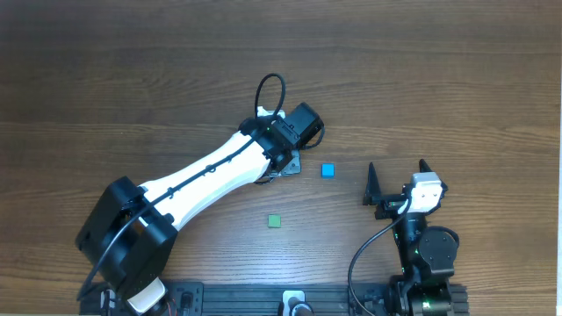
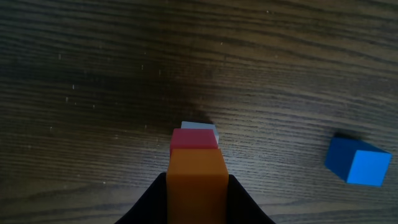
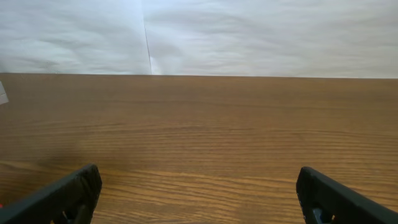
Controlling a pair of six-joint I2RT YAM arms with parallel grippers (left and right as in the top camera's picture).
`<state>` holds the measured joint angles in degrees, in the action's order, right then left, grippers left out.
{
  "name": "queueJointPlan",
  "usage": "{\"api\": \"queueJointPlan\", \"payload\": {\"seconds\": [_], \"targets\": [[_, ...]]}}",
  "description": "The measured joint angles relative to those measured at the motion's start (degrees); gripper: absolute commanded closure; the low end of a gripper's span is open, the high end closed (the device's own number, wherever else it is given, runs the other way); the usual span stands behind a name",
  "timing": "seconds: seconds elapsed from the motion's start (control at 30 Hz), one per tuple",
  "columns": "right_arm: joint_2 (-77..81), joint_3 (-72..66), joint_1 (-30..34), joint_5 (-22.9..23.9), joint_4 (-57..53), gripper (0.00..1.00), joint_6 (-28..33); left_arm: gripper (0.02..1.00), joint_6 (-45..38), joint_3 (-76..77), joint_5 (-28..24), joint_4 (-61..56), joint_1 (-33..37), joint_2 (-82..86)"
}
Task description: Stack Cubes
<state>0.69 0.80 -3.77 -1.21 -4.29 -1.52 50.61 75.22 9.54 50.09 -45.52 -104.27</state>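
We see the left gripper (image 2: 198,180) pinching the orange cube (image 2: 198,186) straight over the red cube (image 2: 194,139), which sits on a white cube (image 2: 200,127). We cannot tell if orange touches red. The right gripper (image 1: 397,167) is spread wide, well apart from the stack

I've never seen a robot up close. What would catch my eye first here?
The left arm stretches to the middle of the table, its left gripper shut on an orange cube right above a red cube with a pale cube beneath. A blue cube lies loose to the right, a green cube nearer the bases, and the right gripper hangs open near its own base.
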Motion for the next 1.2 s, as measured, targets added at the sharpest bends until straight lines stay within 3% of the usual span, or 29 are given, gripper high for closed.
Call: {"api": "queueJointPlan", "payload": {"seconds": [0.23, 0.57, 0.67, 0.77, 0.83, 0.97, 1.2], "targets": [[0.00, 0.00, 0.00, 0.00, 0.00, 0.009, 0.04, 0.715, 0.04, -0.02, 0.00, -0.02, 0.00, 0.00], [0.00, 0.00, 0.00, 0.00, 0.00, 0.009, 0.02, 0.601, 0.07, -0.02, 0.00, 0.00, 0.00, -0.02], [0.00, 0.00, 0.00, 0.00, 0.00, 0.007, 0.00, 0.452, 0.22, -0.02, -0.02, 0.00, 0.00, -0.02], [0.00, 0.00, 0.00, 0.00, 0.00, 0.009, -0.02, 0.156, 0.28, -0.02, 0.02, -0.02, 0.00, -0.02], [0.00, 0.00, 0.00, 0.00, 0.00, 0.007, 0.00, 0.106, 0.59, -0.02, 0.15, -0.46, 0.13, -0.02], [0.00, 0.00, 0.00, 0.00, 0.00, 0.007, 0.02, 0.064, 0.63, -0.02, 0.61, -2.21, 1.53, 0.42], [0.00, 0.00, 0.00, 0.02, 0.00, 0.007, -0.02, 0.093, -0.96, -0.70, 4.39, -8.41, 7.76, 10.97]]}}
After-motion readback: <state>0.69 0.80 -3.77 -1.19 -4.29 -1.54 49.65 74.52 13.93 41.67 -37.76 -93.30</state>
